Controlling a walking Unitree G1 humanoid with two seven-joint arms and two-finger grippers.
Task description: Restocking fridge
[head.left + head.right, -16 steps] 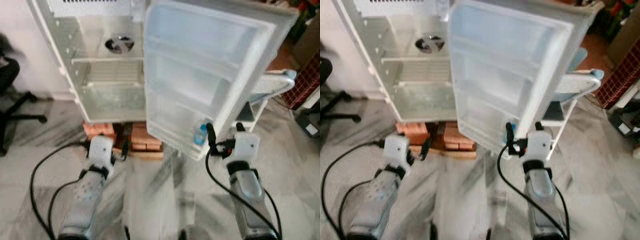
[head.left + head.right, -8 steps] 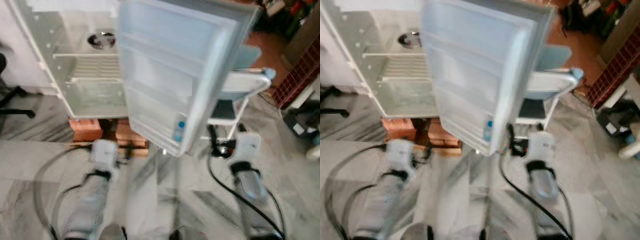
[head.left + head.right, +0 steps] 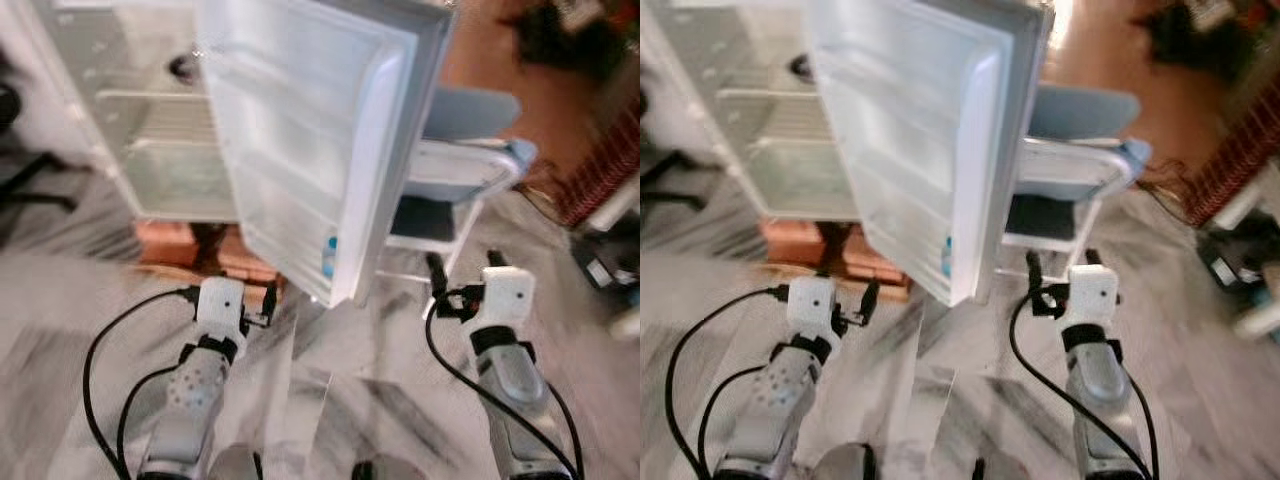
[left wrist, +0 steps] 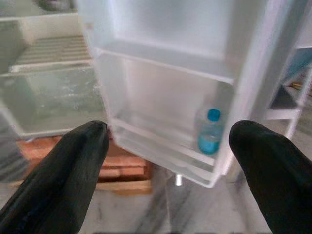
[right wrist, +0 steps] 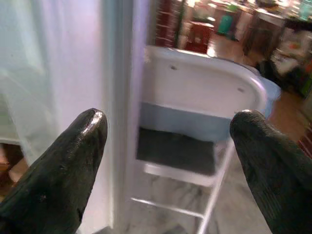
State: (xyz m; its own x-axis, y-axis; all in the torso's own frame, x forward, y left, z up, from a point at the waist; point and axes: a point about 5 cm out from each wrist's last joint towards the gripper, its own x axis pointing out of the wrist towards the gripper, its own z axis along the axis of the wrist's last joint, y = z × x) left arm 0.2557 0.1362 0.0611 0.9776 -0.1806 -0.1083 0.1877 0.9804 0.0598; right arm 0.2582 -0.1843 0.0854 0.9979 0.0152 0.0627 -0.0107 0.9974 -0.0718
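Left gripper (image 4: 168, 146) is hovering with fingers spread wide, facing the open fridge door (image 3: 300, 150), where a blue-capped water bottle (image 4: 210, 131) is standing in the bottom door shelf. Right gripper (image 5: 168, 146), also wide apart, is pointing past the door's edge at a folding chair (image 5: 195, 122).

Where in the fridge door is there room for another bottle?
The bottom door shelf holds one blue-capped bottle at the end by the door's outer edge; the stretch beside it, toward the hinge, is bare. The door shelf above looks bare too. Inside the fridge, the wire shelf has nothing on it. Both hands, left and right, are open and hold nothing.
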